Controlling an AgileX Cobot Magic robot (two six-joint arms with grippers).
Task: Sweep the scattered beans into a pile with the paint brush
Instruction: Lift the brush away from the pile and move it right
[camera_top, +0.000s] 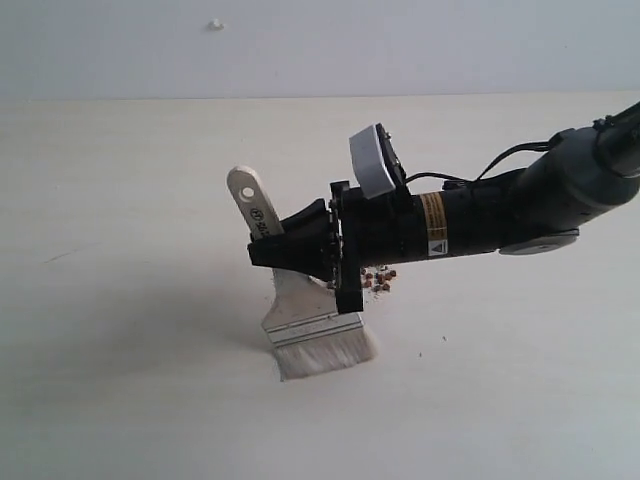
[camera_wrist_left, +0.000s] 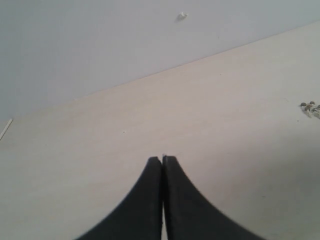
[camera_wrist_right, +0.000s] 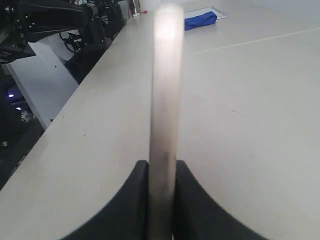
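Note:
My right gripper is shut on the wooden handle of the paint brush. The handle's holed end sticks up to the left, and the pale bristles press on the table. Edge on, that handle runs up between the two black fingers in the right wrist view. A small cluster of reddish-brown beans lies just behind the brush, partly hidden by the arm. The same beans show at the far edge of the left wrist view. My left gripper is shut with nothing in it, over bare table away from the beans.
The pale table meets a grey-white wall at the back. A blue object lies far along the table, and its edge drops off beside dark equipment.

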